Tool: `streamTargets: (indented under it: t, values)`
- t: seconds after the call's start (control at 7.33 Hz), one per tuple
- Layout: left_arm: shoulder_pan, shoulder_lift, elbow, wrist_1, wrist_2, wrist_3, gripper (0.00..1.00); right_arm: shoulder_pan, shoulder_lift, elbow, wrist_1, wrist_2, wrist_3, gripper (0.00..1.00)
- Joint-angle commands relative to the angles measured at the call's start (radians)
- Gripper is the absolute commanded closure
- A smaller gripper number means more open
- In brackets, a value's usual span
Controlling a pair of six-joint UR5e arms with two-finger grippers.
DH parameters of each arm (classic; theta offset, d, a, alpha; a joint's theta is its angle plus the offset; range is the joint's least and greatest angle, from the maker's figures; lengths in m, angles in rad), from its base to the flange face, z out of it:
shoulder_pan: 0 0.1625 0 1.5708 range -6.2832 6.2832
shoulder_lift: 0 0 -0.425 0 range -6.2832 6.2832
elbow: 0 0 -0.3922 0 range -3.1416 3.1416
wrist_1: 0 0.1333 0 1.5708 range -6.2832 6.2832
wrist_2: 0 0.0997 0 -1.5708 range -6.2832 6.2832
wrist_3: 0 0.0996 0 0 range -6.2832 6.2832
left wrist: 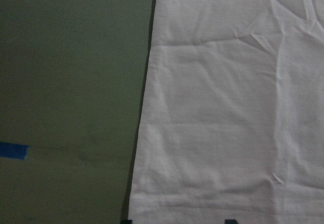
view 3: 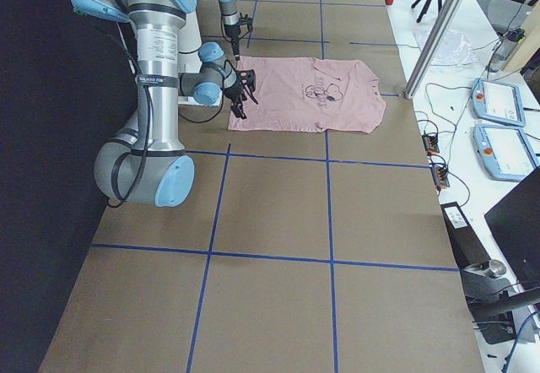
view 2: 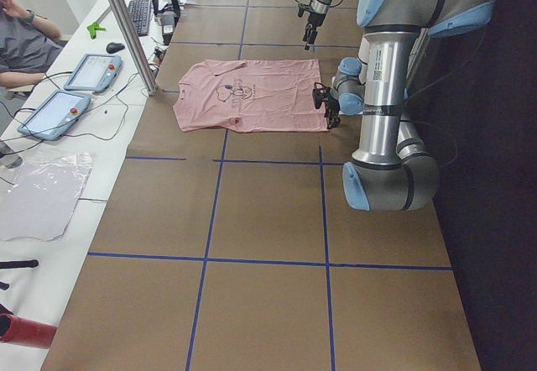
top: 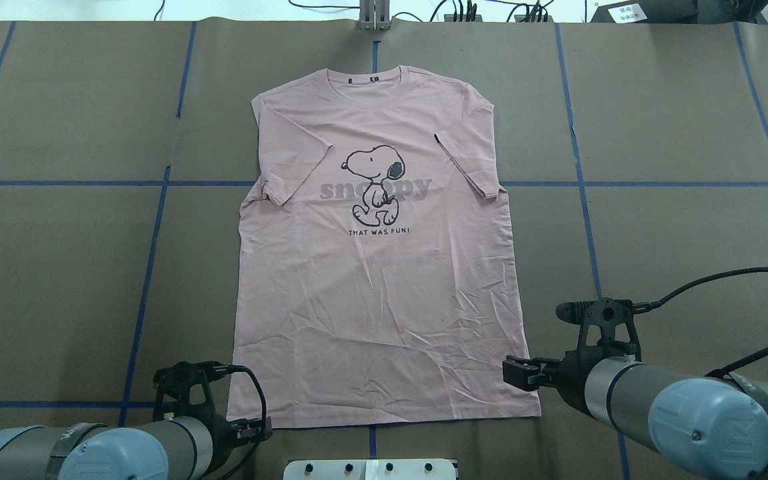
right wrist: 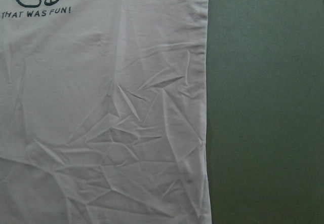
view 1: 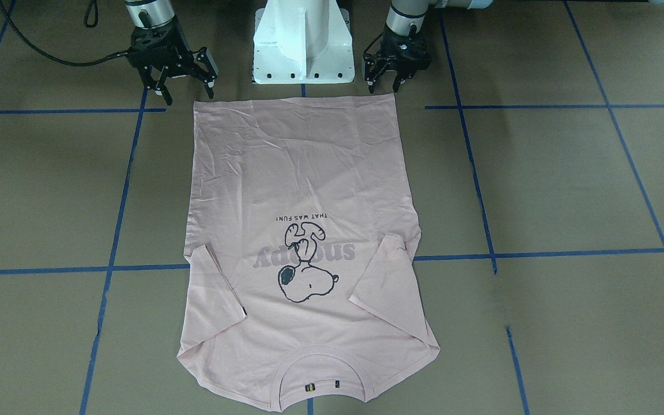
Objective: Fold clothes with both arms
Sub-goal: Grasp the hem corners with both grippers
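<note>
Two hem corners of the T-shirt (view 1: 303, 173) lie close to me: my left end effector (view 1: 384, 87) and right end effector (view 1: 185, 91) hover released and empty, one by each. The shirt is flat on the bench (view 1: 568, 184), print up, so I think the hem goes up first.

creased matt pink cloth t-shirt (top: 384, 300), matt brown table covering (top: 57, 267), blue tape lines (top: 57, 182), smooth silver-grey metal right arm (top: 607, 393)

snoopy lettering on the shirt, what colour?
Grey lettering on the pale pink T-shirt; clearest in the overhead exterior view.
</note>
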Motion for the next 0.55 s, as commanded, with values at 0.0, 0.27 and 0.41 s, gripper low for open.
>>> streamTargets:
  t: [0.0, 0.27, 0.41]
  values:
    - [0.0, -0.002, 0.012, 0.001, -0.001, 0.004, 0.32, 0.0, 0.0, 0.0, 0.0, 0.0, 0.0, 0.0]
    - [-0.003, -0.004, 0.026, 0.0, -0.001, 0.007, 0.32, 0.0, 0.0, 0.001, 0.0, 0.0, 0.0, 0.0]
    - [-0.003, -0.004, 0.029, -0.002, -0.001, 0.007, 0.32, 0.0, 0.0, 0.0, 0.0, 0.0, 0.0, 0.0]
